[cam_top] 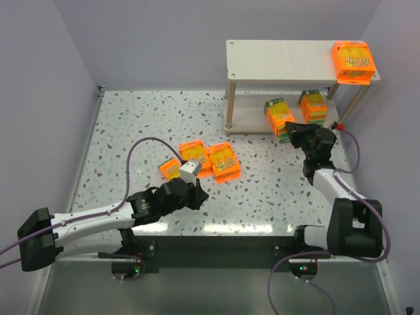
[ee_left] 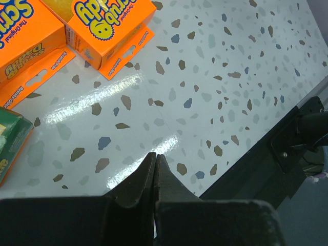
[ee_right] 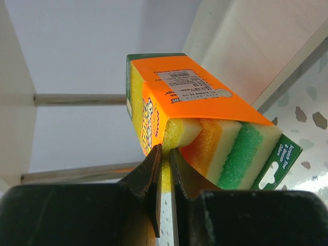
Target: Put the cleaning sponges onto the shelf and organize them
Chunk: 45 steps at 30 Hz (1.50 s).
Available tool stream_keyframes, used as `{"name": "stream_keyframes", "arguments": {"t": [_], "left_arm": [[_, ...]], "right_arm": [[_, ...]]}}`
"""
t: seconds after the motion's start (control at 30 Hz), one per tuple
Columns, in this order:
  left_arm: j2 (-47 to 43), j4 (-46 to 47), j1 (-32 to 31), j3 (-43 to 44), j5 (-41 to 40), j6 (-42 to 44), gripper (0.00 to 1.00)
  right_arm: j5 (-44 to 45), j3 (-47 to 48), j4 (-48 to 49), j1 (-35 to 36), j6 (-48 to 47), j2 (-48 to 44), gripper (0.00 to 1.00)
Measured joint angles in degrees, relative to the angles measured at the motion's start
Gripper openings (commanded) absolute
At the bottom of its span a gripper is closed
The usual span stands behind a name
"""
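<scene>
The shelf [cam_top: 282, 60] stands at the far right. One orange sponge pack [cam_top: 354, 61] lies on the right end of its top board. A second pack [cam_top: 314, 106] stands on the lower board. My right gripper [cam_top: 293, 129] is shut on a third pack [cam_top: 278, 118] at the lower board's front edge. In the right wrist view the right gripper [ee_right: 165, 151] pinches this pack [ee_right: 205, 102] by its yellow layer. Three packs lie mid-table [cam_top: 172, 168] [cam_top: 195, 156] [cam_top: 223, 162]. My left gripper [cam_top: 200, 195] is shut and empty just in front of them, and its wrist view shows it [ee_left: 155, 155] low over bare table.
The speckled table [cam_top: 131, 131] is walled at the left, back and right. Its dark near edge [ee_left: 287, 138] runs just in front of the left gripper. Two flat packs [ee_left: 107, 25] [ee_left: 20, 36] and a green-edged one [ee_left: 10, 138] show in the left wrist view. The shelf's boards [ee_right: 256, 41] frame the held pack.
</scene>
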Motion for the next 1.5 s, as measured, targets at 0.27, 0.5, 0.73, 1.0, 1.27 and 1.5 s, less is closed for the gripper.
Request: {"name": "stream_keyframes", "arguments": {"t": [0.27,0.5,0.73,1.0,1.27,1.5], "left_arm": [[-0.5,-0.1,0.0,0.0,0.0,-0.2,0.00],[-1.0,-0.1,0.0,0.0,0.0,-0.9,0.00],[-1.0,-0.1,0.0,0.0,0.2,-1.2,0.00],[-1.0,-0.1,0.0,0.0,0.2,-1.4,0.00],[0.0,-0.1,0.0,0.0,0.4,-1.4,0.00],[0.0,-0.1,0.0,0.0,0.5,-1.5,0.00]], "right_arm": [[3.5,6.1,8.3,0.0,2.4,14.1,0.00],[7.6,9.7,9.5,0.0,3.5,19.8,0.00],[9.5,9.9,11.3,0.0,4.9,25.2,0.00],[9.5,11.8,15.5,0.0,5.9,28.9,0.00],[9.5,13.0,15.9,0.2,6.9,30.3,0.00],[11.0,13.5,15.9,1.5,8.0,30.8,0.09]]}}
